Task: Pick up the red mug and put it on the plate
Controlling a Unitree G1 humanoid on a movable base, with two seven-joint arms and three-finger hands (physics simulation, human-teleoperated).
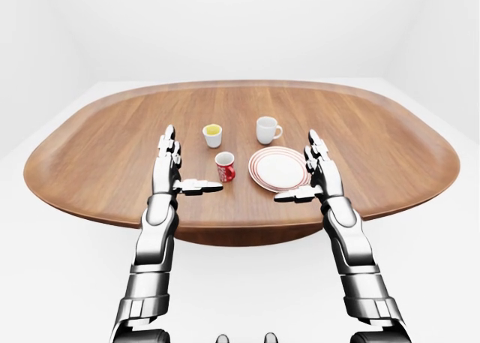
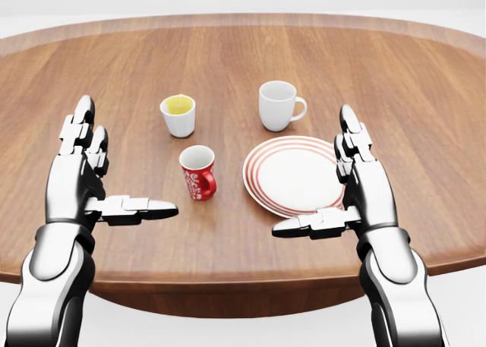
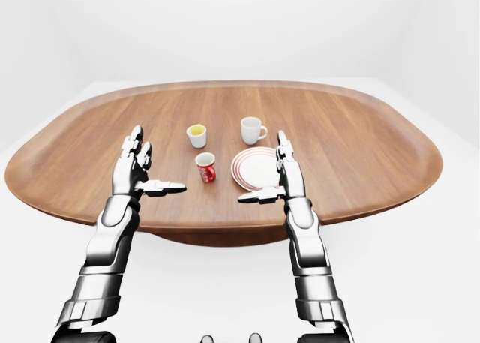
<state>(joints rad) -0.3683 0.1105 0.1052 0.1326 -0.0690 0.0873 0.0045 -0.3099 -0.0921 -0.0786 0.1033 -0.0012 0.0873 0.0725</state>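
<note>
While both hands hover spread over the near edge of the counter (image 2: 425, 104), nothing held yet.

Left hand (image 2: 83, 172): released, fingers extended toward the far side, thumb jutting right. Empty.
Right hand (image 2: 357, 187): released likewise, thumb jutting left, empty; fingers alongside the right rim of the plate, contact not clear.

Red mug (image 2: 198, 172): upright on the wood, long axis vertical, white inside, handle turned to the near right. Sits just left of the striped plate (image 2: 292, 176), apart from it, a strip of bare wood between.

Key relation: mug lies right of and slightly farther than the left hand, past the tip of its thumb, gap open and unobstructed. From the right hand, mug lies left with the plate partly between. Left hand judged the nearer and better placed for the grasp; handle side faces away from it, so a wrap round the body seems likelier.

Count: mugs three — one red, one white handled mug (image 2: 279, 105) beyond the plate, one small white cup (image 2: 178, 114) with yellow contents beyond the red one. Plates one. Hands two.

Grasp not yet begun; mug well short of the plate only by a short sideways carry.
</note>
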